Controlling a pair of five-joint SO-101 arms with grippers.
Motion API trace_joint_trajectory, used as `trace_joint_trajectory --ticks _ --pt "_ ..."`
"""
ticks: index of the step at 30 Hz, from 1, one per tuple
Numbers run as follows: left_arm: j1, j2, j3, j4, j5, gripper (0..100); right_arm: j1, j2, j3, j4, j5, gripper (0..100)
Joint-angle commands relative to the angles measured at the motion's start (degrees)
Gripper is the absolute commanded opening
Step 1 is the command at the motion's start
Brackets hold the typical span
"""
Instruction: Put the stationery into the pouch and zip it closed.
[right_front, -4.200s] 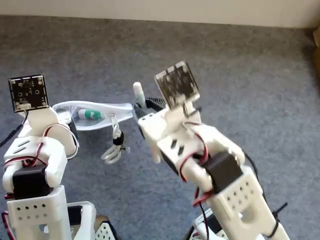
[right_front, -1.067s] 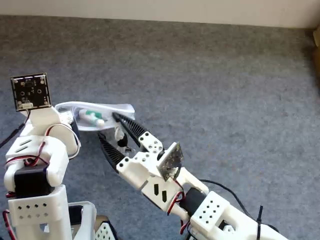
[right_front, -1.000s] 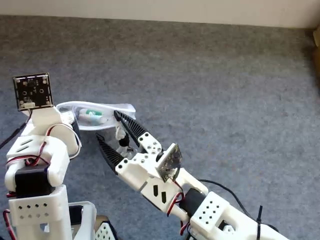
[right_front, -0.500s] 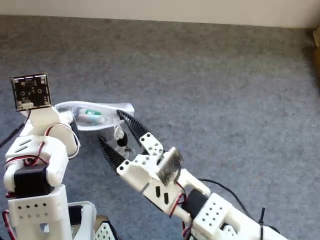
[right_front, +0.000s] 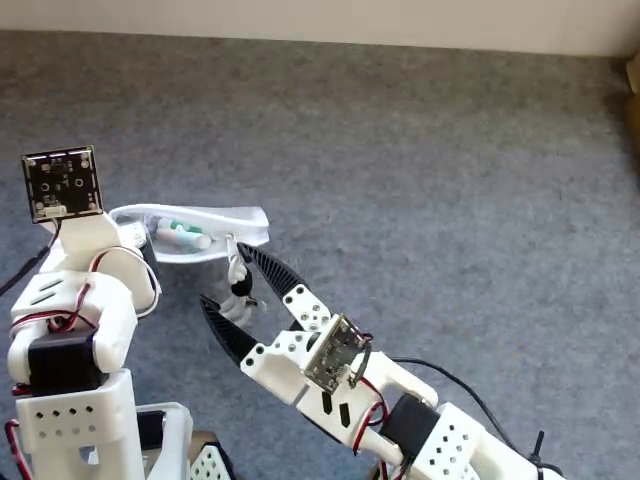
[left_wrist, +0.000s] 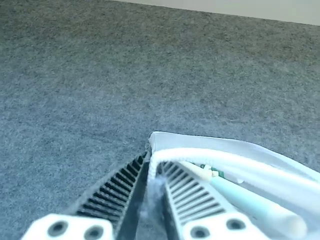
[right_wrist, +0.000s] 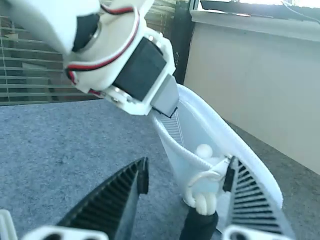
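Far left in the high view, the left arm (right_front: 70, 310) stands at the near edge of the grey desk (right_front: 450, 150). The see-through pouch (right_front: 240, 215) is held up off the desk just ahead of it, with a green-and-white pen (right_front: 183, 233) inside. From up there the grip itself is hidden behind the arm.

The left wrist view fills that in. The left tool (left_wrist: 151, 161) is pinched tight on the pouch's corner seam, its ribbed fingers (left_wrist: 117, 192) pressed together with only the fabric between them. The pen's pale barrel runs along inside, right beside the grip.

Moving right, the pull cord (right_front: 237, 282) dangles off the pouch's edge in the air, a white loop with a black bead. The right tool (right_front: 243, 300) is spread wide around it and has hold of nothing, one black finger on either side of the cord.

The right wrist view comes in low and adds more. The cord's white knot and black bead sit close against one finger and well clear of the other, and it is not clear whether that near finger touches the cord. The pouch's mouth gapes open here, with something white and rounded inside, and the left arm's body looms over the far end.
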Motion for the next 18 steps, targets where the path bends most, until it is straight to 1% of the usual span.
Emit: trace_joint_trajectory --ticks 1,5,13,18 --pt "0.4 2.3 0.4 -1.0 -0.6 1 -0.2 -0.4 2.3 1.0 -0.5 23.5" --pt "0.4 2.3 0.4 -1.0 -0.6 1 -0.1 -0.5 4.7 1.0 -0.5 23.5" --pt "0.4 2.3 0.4 -1.0 -0.6 1 0.0 -0.5 4.6 1.5 -0.5 23.5" --pt "0.4 2.3 0.4 -1.0 -0.7 1 5.8 -2.8 3.3 1.5 -0.5 23.5"
